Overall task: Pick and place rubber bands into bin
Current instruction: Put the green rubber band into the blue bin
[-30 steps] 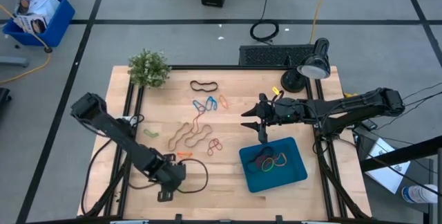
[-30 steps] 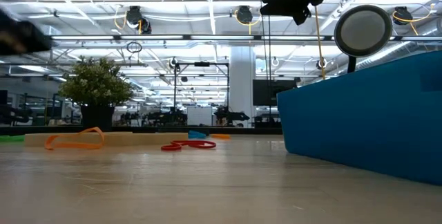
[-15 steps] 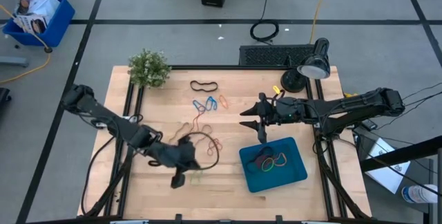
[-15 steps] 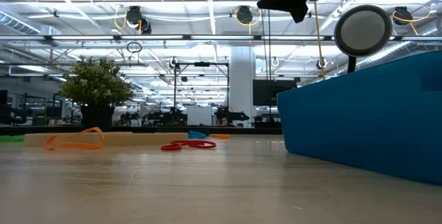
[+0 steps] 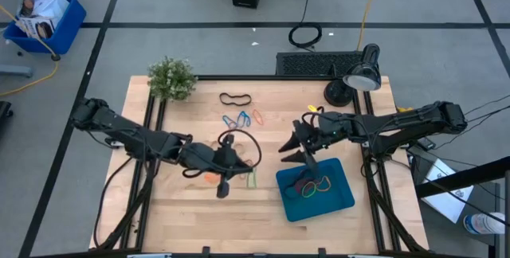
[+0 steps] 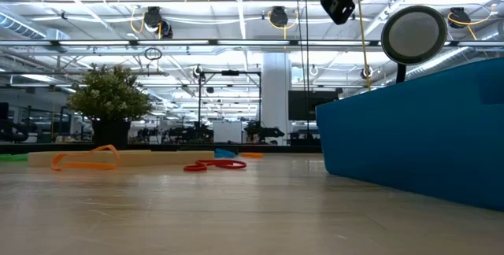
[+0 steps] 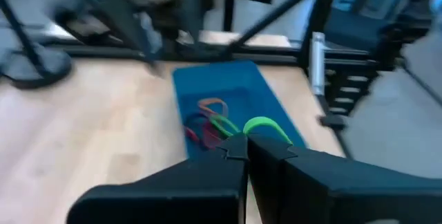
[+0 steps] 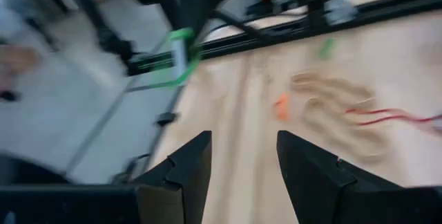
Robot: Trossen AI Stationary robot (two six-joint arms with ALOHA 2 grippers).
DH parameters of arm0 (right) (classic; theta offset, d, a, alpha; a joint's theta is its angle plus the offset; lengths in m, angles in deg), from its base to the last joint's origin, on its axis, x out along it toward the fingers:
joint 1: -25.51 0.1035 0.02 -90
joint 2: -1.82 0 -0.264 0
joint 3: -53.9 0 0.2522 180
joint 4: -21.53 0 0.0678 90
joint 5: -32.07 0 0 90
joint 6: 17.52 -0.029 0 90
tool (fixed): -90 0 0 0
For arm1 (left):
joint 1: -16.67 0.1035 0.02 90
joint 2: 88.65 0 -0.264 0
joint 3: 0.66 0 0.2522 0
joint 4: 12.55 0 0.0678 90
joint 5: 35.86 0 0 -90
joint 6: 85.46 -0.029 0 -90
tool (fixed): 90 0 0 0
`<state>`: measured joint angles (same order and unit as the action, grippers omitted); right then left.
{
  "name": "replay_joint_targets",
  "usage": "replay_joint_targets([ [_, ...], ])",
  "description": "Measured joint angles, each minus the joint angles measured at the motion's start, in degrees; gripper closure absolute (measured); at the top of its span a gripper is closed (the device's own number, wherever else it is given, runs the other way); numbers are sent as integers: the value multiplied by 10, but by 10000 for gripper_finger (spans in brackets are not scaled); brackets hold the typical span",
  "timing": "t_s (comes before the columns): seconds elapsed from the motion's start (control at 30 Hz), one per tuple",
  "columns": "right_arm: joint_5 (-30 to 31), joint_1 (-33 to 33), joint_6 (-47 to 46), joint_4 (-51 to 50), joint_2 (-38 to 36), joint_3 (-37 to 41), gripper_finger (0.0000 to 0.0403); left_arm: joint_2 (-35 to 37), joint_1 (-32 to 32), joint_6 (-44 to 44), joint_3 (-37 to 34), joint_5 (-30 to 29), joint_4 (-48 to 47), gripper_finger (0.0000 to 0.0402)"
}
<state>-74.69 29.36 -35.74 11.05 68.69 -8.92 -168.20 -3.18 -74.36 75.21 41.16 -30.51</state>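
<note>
Seeing left gripper [image 5: 239, 175] near middle of table [image 5: 263, 210], fingers pinched tight on green rubber band [image 7: 266, 125]. We see green loop poke past closed fingertips. Teal bin [image 5: 344, 198] sits by table's right front corner, few rubber bands in bin [image 5: 312, 185] already: red, green, orange. Right gripper [image 5: 296, 148] hangs just beside bin's far edge, fingers [image 8: 181, 163] spread apart, nothing in them. We see loose bands [image 5: 243, 119] near table's middle, black band [image 5: 235, 99] by far edge, small plant [image 5: 171, 77] at far left corner.
</note>
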Motion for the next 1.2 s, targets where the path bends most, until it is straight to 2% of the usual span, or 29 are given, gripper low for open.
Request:
replay_joint_targets([
  [0.1,-16,4,-28,18,0,0,241,0,7,-29,0,-8,23,398],
  [0.23,29,24,-36,85,0,0,239,0,20,-49,0,-34,47,395],
  [0.4,34,48,-6,155,0,0,242,0,35,-78,0,-38,72,395],
  [0.57,48,56,24,166,3,0,242,0,48,-85,0,-38,76,398],
  [0.7,107,57,5,190,31,0,245,0,52,-104,0,-38,84,392],
  [1.2,107,56,-31,313,128,0,257,0,53,-128,0,-53,84,397],
])
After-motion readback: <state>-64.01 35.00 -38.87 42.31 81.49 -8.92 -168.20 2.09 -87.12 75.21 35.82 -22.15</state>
